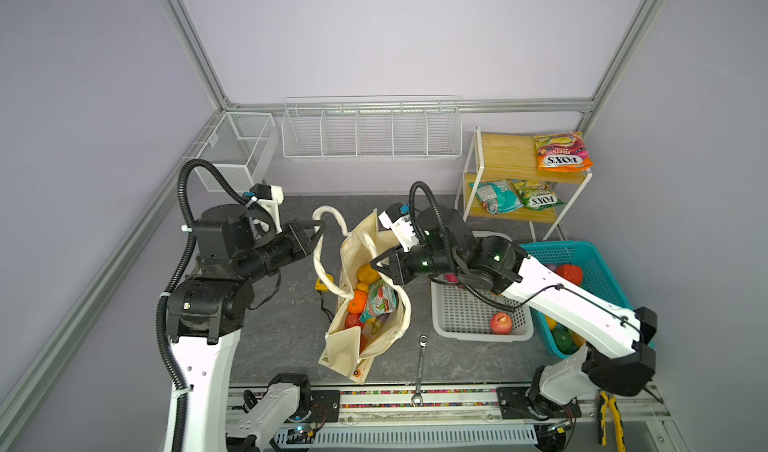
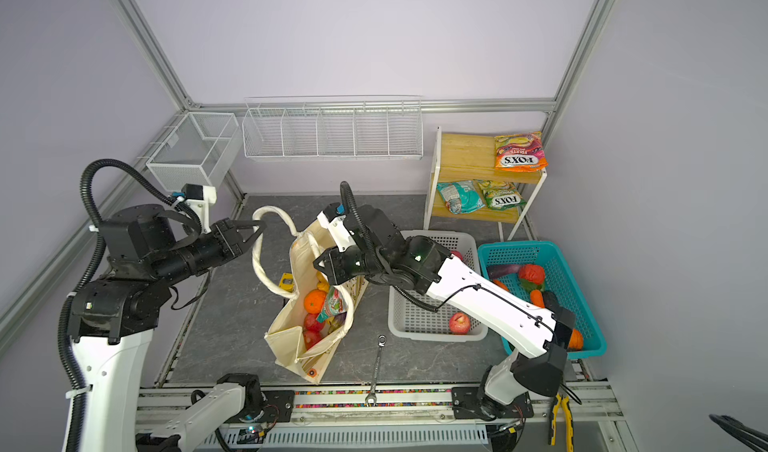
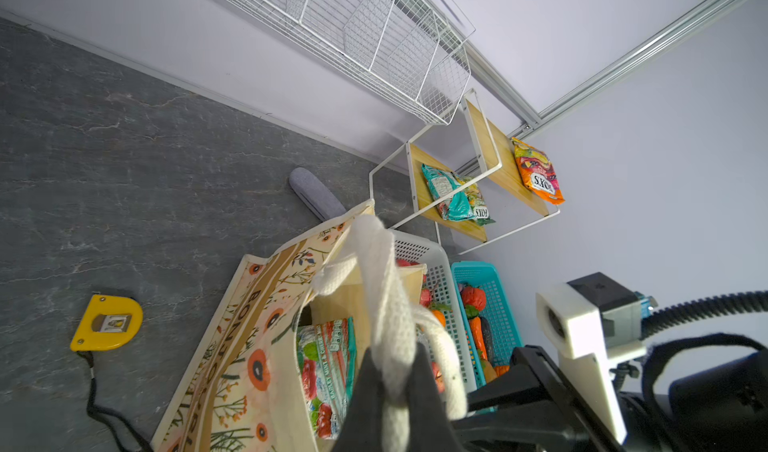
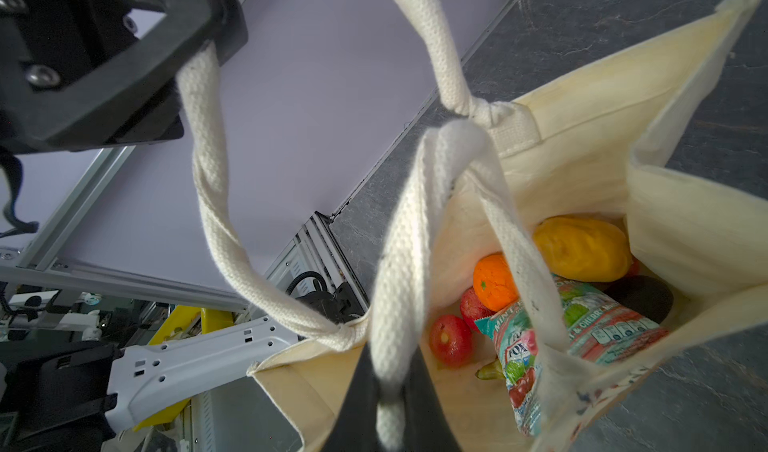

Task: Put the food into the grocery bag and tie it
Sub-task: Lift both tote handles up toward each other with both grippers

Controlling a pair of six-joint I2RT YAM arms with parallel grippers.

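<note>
Right wrist view: the grocery bag (image 4: 582, 147) gapes upward, with an orange (image 4: 494, 284) and a teal packet (image 4: 582, 329) inside. In both top views it stands mid-surface, long axis front-to-back. The left claw (image 1: 322, 223) is clamped on one rope handle (image 1: 318, 259), the right claw (image 1: 375, 263) on the other handle (image 4: 399, 263).

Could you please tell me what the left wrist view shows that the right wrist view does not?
Only the left wrist view shows the tape measure, the shelf with its snack packets, the grey basket and the teal basket. Only the right wrist view shows the orange, yellow fruit and red apple inside the grocery bag. Both show the bag, its mint packet and the rope handles; the left gripper and right gripper each clamp one.
</note>
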